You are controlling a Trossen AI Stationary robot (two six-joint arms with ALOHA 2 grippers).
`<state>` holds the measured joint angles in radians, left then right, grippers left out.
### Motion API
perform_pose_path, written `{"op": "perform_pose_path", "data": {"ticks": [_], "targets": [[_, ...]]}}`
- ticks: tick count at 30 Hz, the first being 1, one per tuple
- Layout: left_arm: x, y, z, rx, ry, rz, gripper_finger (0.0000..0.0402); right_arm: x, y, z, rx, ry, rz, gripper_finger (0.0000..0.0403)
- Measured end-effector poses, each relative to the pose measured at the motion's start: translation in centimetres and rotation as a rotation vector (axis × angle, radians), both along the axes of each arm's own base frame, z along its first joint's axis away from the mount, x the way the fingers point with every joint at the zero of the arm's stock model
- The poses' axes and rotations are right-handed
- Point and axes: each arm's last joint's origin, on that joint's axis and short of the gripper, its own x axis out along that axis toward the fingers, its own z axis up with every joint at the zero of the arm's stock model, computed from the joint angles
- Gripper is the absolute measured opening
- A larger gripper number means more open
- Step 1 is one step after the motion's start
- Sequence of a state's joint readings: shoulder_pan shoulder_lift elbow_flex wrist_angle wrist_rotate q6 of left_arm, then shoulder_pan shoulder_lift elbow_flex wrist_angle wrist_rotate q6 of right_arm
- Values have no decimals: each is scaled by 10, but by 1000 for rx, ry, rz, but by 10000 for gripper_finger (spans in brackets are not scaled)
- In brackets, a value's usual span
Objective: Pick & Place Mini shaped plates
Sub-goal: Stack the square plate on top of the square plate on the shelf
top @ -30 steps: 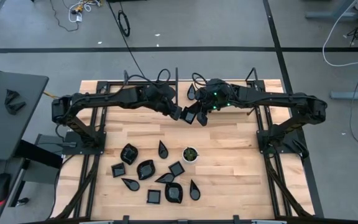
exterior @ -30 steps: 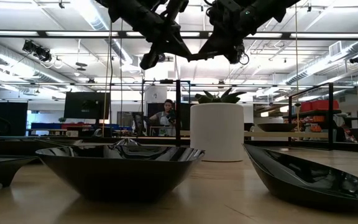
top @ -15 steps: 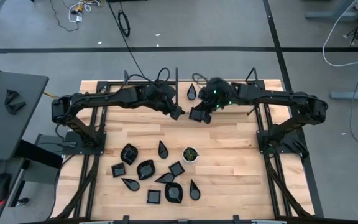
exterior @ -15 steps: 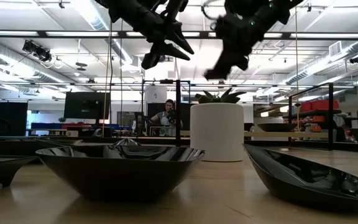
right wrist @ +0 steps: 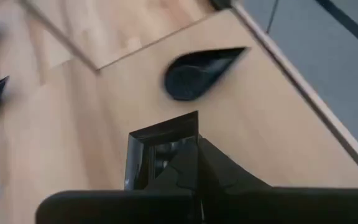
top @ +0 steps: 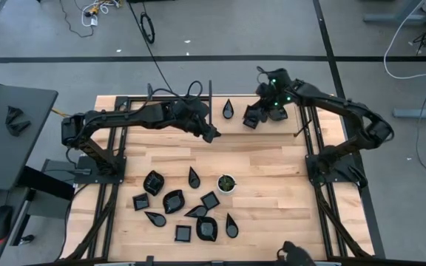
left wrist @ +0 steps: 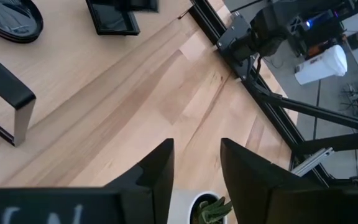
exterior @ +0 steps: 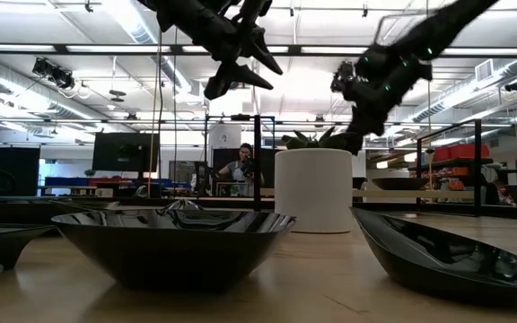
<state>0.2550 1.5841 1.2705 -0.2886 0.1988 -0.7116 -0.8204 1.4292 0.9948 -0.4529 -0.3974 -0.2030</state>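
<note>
From my remote station: a small white cup (top: 226, 182) holding a green plant stands on the wooden table (top: 272, 170); a person (exterior: 239, 167) sits far behind.

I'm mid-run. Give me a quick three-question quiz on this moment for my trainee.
1. True or false: the left gripper holds a plate.
2. What shape is the held plate in the right gripper? A round, B square, C teardrop.
3. Fill in: the lone plate at the far edge of the table, beside the right gripper, is ___-shaped.
Key: 1 false, it is open and empty. 2 B. 3 teardrop.
</note>
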Motion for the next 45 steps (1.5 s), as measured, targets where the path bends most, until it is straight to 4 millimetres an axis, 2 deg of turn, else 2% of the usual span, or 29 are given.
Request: {"op": "perform_pose_path", "data": {"ticks": [3,8,19,27,34,39,42,45], "targets": [[0,0,0,0,1,5,134,-13,-8,-17,26,-42,-49,2],[0,1,0,18,6,39,133,-19,-8,-37,30,-93,-84,2],[0,3,0,46,14,89,133,-26,2,-60,77,-77,-99,3],[-1,4,0,57,16,107,133,-28,2,-66,66,-78,-151,21],[-1,4,0,56,16,107,133,-26,0,-62,45,-101,-147,87],[-1,4,0,56,16,107,133,-21,-5,-49,68,-137,-156,132],[-1,4,0,56,16,107,133,-19,-6,-41,96,-124,-148,140],[-1,4,0,56,16,107,133,-19,-2,-42,141,-79,-147,129]]}}
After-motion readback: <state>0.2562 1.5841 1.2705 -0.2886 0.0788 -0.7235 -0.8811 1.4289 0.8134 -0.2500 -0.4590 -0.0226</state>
